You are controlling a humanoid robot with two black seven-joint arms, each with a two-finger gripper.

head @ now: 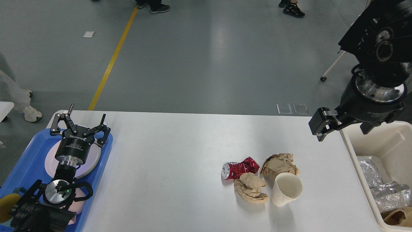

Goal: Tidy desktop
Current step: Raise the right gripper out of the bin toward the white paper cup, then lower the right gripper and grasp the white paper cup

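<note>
Four pieces are left at four o'clock on the desktop (pixel 180 154): crushed red can (pixel 239 169), two brown paper wads (pixel 251 190), paper cup (pixel 286 189). Foil and paper are already seen in the cream bin (pixel 381 137). Left gripper (pixel 81 126) is spread, empty, over the blue tray (pixel 24 164); right gripper (pixel 342 124): open, empty.

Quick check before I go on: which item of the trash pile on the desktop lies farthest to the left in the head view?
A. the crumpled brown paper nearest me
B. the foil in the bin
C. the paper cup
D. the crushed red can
D: the crushed red can sits at the pile's left edge on the desktop, left of both brown paper wads and the paper cup.
</note>
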